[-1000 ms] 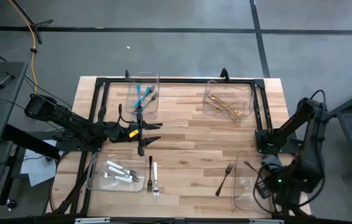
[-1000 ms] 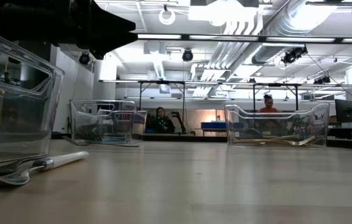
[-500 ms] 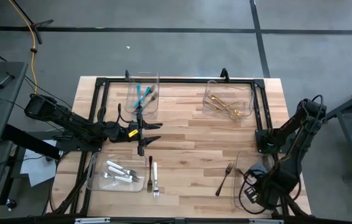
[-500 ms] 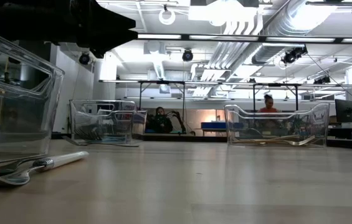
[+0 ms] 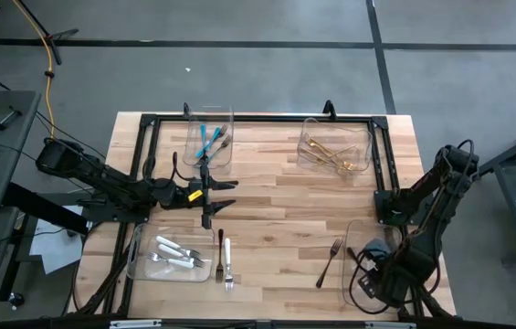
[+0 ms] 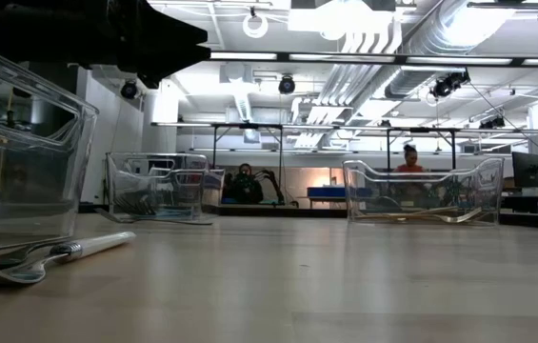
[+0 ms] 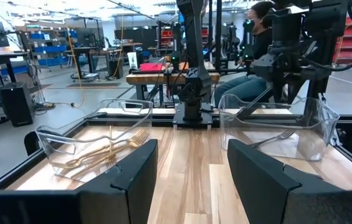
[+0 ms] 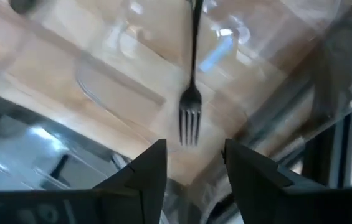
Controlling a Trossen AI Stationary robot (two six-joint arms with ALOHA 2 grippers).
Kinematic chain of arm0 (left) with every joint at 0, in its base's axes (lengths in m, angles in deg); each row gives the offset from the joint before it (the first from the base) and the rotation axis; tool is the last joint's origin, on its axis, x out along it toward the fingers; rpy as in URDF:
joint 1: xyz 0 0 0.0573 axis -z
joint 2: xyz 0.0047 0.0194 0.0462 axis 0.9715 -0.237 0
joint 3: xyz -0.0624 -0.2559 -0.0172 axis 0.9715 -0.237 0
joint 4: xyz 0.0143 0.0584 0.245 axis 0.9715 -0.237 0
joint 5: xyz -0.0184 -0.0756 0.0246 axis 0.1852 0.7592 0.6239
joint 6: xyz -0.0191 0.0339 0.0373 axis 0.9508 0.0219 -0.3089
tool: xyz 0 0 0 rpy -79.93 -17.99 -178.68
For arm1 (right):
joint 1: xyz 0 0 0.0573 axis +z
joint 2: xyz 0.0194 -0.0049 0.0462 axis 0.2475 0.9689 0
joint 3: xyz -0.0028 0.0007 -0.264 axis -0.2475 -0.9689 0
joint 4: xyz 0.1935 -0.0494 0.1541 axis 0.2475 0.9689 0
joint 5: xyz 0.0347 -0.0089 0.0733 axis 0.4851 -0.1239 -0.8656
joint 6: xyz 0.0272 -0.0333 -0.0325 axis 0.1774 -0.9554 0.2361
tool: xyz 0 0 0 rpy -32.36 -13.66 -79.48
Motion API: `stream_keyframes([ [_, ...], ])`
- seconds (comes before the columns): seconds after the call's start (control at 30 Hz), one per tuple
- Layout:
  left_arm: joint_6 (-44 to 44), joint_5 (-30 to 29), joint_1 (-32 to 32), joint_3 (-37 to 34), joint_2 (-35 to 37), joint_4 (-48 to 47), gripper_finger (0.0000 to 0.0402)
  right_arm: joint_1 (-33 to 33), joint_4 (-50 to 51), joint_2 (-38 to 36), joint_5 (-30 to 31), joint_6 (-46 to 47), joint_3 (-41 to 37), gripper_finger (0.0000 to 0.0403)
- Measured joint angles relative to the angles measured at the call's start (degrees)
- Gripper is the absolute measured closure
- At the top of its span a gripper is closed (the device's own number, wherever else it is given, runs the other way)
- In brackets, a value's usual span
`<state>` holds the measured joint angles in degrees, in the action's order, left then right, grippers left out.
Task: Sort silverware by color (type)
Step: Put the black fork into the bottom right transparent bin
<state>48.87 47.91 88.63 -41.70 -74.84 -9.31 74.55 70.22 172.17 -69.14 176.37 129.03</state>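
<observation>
My right gripper hangs open, pointing down into the clear near-right bin. A dark steel fork shows beyond its fingers inside that bin, tines toward the gripper and apart from both fingers; the left wrist view also shows this fork in the bin. My left gripper waits open and level above the table's middle left. Teal pieces lie in the far-left bin, gold ones in the far-right bin, white-handled ones in the near-left bin.
Loose on the wood lie a dark fork left of the near-right bin, and a white-handled fork with a dark piece beside the near-left bin. A black frame borders the table. People sit in the room beyond.
My right gripper has sunk toward the near-right bin and shifted a little toward the table's near edge, and is still moving. My left arm has not moved.
</observation>
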Motion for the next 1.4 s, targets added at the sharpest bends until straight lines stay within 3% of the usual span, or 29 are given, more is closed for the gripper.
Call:
stream_keyframes([
  [0.1,0.00,0.00,0.00,0.00,0.00,0.00,0.0215,-0.75,0.20,-0.09,-4.40,-2.10,0.80,0.0239],
  [0.17,0.00,0.00,0.00,0.00,0.00,0.00,0.0215,-1.48,-0.11,-0.34,-4.16,-3.76,2.67,0.0238],
  [0.27,0.00,0.00,0.02,0.00,0.00,0.00,0.0215,-3.04,-0.21,-0.39,2.44,-8.72,6.84,0.0241],
  [0.43,0.13,0.00,0.01,0.00,0.00,-0.02,0.0215,-6.61,-3.96,-0.42,19.17,-21.85,12.68,0.0251],
  [0.5,0.64,0.00,0.02,0.00,0.00,-0.02,0.0215,-9.11,-9.00,-0.40,20.98,-30.83,12.94,0.0257],
  [0.6,1.66,0.11,0.07,0.00,0.00,-0.04,0.0215,-13.54,-17.94,1.28,18.19,-44.88,12.66,0.0273],
  [0.73,2.10,0.13,0.09,0.00,0.00,-0.09,0.0215,-19.61,-24.83,6.32,9.25,-58.54,12.52,0.0320],
  [0.9,2.65,0.15,0.09,0.01,0.00,-0.19,0.0215,-25.73,-23.82,13.88,-2.75,-67.69,12.47,0.0395],
  [1.1,3.06,0.20,0.09,0.00,0.00,-0.48,0.0215,-29.90,-17.42,21.25,-9.06,-73.79,12.46,0.0396],
  [1.4,3.06,0.22,0.09,0.00,0.00,-0.50,0.0215,-31.77,-3.61,26.19,-9.32,-75.47,12.46,0.0401],
])
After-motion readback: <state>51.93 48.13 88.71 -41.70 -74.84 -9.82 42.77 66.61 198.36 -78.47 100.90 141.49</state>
